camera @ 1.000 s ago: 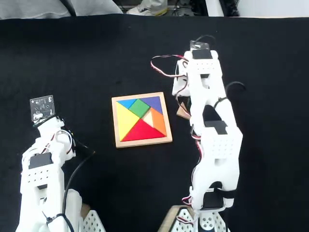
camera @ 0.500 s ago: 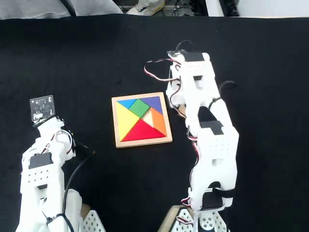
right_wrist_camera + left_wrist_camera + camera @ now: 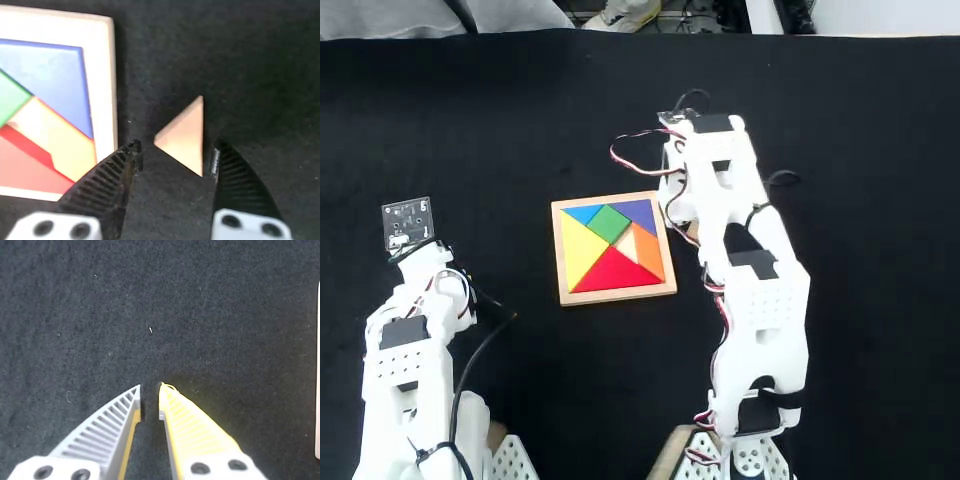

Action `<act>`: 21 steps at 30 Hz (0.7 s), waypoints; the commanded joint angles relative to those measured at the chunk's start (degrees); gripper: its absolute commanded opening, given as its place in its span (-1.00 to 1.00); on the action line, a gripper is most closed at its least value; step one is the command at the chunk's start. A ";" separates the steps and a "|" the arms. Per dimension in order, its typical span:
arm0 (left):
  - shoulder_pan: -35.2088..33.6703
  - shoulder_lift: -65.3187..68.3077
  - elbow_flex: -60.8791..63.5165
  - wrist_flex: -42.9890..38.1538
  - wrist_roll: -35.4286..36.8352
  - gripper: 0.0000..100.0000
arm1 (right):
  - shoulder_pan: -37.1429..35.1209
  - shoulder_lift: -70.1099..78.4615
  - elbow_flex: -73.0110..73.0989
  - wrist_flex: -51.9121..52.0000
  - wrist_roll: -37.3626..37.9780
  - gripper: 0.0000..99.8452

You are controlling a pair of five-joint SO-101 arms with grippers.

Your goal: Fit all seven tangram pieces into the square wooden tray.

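Observation:
The square wooden tray (image 3: 560,252) lies mid-table with coloured pieces in it: blue, green, yellow, red and orange, plus a pale triangular patch (image 3: 628,240) among them. The right arm (image 3: 720,190) hangs over the cloth just off the tray's right rim. In the right wrist view, a pale wooden triangle (image 3: 185,136) lies flat on the black cloth beside the tray rim (image 3: 106,85). My right gripper (image 3: 174,152) is open, one finger on each side of the triangle. My left gripper (image 3: 150,390) is shut over bare cloth with nothing in it.
The left arm (image 3: 410,330) sits at the front left, with a small circuit board on its end. Black cloth covers the table around the tray. A pale strip, perhaps the tray edge (image 3: 318,370), shows in the left wrist view.
The right arm has shifted left toward the tray's right rim. The left arm and the tray have not moved.

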 commanded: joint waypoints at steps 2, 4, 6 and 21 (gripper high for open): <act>0.75 -0.79 -0.31 -0.97 -0.26 -0.85 | -0.62 1.98 -0.75 -1.85 -1.41 -0.56; 0.75 -0.79 -0.31 -0.97 -0.26 -0.85 | -0.53 2.68 -1.54 -1.49 -1.41 -0.56; 0.75 -0.79 -0.31 -0.97 -0.26 -0.85 | -0.44 2.86 -2.07 -1.49 -1.41 -0.57; 0.75 -0.79 -0.31 -0.97 -0.26 -0.85 | 2.02 3.03 -2.15 0.62 -1.41 -0.57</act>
